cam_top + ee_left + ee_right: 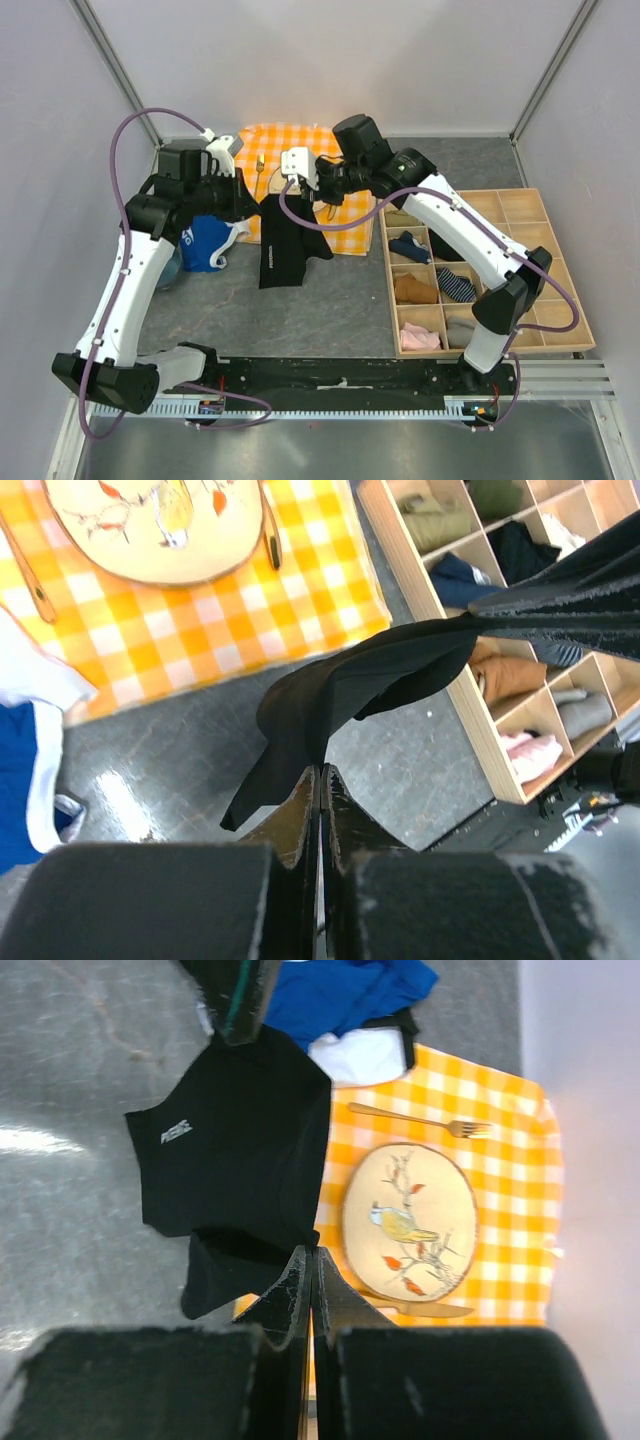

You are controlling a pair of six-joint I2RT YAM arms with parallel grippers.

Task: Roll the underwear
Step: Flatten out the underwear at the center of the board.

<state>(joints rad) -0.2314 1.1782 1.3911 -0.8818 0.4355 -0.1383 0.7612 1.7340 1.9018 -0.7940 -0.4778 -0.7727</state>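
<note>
Underwear point(285, 245), a pair of plain black soft fabric briefs, hangs lifted over the grey table point(330, 300), pinched at its top by both arms. From overhead it shows as a long dark strip reaching from the grippers back toward the arm bases, with small white lettering along its left edge. Whether its lower end touches the table cannot be told.

The left gripper point(320, 772) has its jaws pressed together on one upper corner. The right gripper point(312, 1252) is likewise clamped on the other corner, so the fabric stretches between them, left to right. Neither arm is nearer than the other. Rolling likely calls for laying the briefs flat first.

A crumpled blue garment with white trim point(205, 245) lies just left of the briefs. A wooden divided tray of folded clothes point(515, 205) sits to the right.

Beyond the grippers lies an orange-and-white checked cloth point(350, 235). It carries a round cream plate painted with a bird point(410, 1222) and a fork point(420, 1120). Overhead, the arms hide the plate.
</note>
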